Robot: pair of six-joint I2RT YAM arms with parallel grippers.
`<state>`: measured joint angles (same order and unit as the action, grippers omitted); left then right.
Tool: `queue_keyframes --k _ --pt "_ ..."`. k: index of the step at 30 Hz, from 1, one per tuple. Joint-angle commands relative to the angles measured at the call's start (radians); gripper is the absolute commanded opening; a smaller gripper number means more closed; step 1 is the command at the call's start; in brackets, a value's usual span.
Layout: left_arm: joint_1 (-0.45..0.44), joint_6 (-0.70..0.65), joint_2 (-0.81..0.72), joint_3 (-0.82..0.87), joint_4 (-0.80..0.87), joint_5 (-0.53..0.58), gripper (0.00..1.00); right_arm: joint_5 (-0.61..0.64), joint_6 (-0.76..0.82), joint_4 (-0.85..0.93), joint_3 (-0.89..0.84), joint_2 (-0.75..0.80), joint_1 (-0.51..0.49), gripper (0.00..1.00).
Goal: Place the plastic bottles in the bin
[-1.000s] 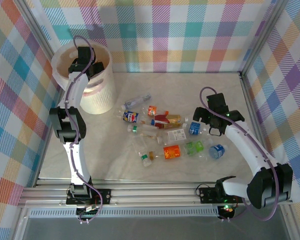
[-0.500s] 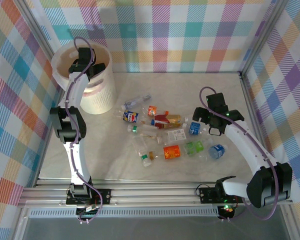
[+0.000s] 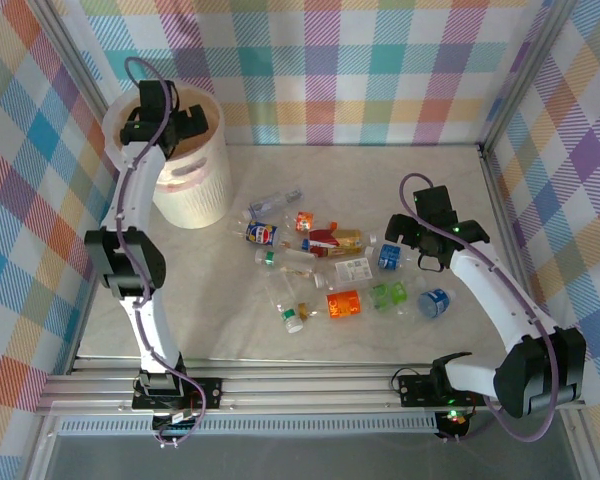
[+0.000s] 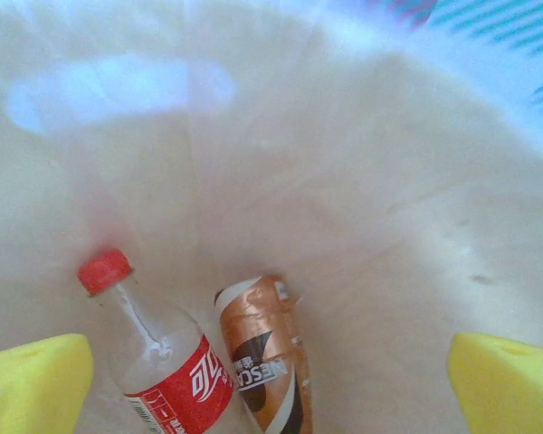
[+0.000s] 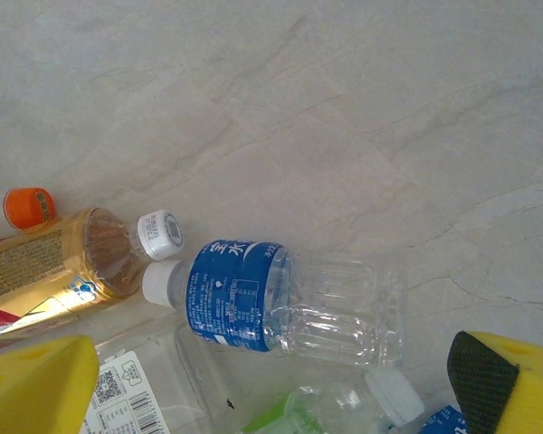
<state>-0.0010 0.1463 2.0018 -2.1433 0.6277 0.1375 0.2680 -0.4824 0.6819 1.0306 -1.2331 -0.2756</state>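
My left gripper (image 3: 162, 112) hangs over the bin (image 3: 208, 196), a whitish round bucket at the back left. Its yellow fingertips (image 4: 32, 387) stand wide open with nothing between them. Below, on the bin's floor (image 4: 407, 271), lie a red-capped, red-labelled bottle (image 4: 154, 362) and a brown-labelled bottle (image 4: 267, 353). Several plastic bottles lie scattered mid-table (image 3: 330, 268). My right gripper (image 3: 412, 246) hovers open at the pile's right edge, above a clear blue-labelled bottle (image 5: 271, 303) lying on its side between the fingers' line. A green-labelled bottle (image 5: 344, 407) lies just nearer.
Plaid walls close in the table on three sides, and an aluminium rail (image 3: 310, 385) runs along the near edge. An amber bottle (image 5: 63, 262) and an orange cap (image 5: 29, 206) lie left of the blue-labelled one. Bare marble-look tabletop (image 3: 400, 180) stretches behind the pile.
The left gripper has opened wider and shifted up and slightly left over the bin. The right arm and the bottles on the table have not moved.
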Motion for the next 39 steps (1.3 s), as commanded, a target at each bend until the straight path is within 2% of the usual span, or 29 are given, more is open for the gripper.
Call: queue_keyframes --k 1,9,13,17,21,25,28,32,39 --pt "0.013 0.023 -0.107 -0.020 -0.027 0.012 1.00 -0.018 0.013 -0.005 0.013 0.027 -0.005 1.00" --pt "-0.006 0.033 -0.277 0.051 -0.045 -0.047 1.00 -0.017 0.010 -0.018 -0.010 0.058 -0.004 1.00" --pt "-0.044 0.060 -0.429 0.214 -0.112 -0.073 1.00 -0.015 0.011 -0.021 -0.020 0.070 -0.004 1.00" --pt "-0.095 0.112 -0.598 0.401 -0.182 -0.052 1.00 -0.015 0.010 -0.022 -0.025 0.078 -0.005 1.00" --pt "-0.188 0.182 -0.768 0.638 -0.242 -0.016 1.00 -0.016 0.003 -0.032 -0.040 0.089 -0.004 1.00" --pt "-0.323 0.270 -0.918 0.876 -0.294 0.071 1.00 -0.015 -0.002 -0.035 -0.047 0.087 -0.005 1.00" --pt "-0.420 0.346 -0.980 1.005 -0.275 0.144 1.00 -0.009 -0.006 -0.031 -0.046 0.081 -0.005 1.00" --pt "-0.513 0.421 -1.009 1.115 -0.219 0.182 1.00 -0.001 -0.010 -0.033 -0.057 0.080 -0.005 1.00" --pt "-0.695 0.509 -0.978 1.208 -0.134 0.248 1.00 0.000 -0.021 -0.041 -0.088 0.082 -0.004 1.00"
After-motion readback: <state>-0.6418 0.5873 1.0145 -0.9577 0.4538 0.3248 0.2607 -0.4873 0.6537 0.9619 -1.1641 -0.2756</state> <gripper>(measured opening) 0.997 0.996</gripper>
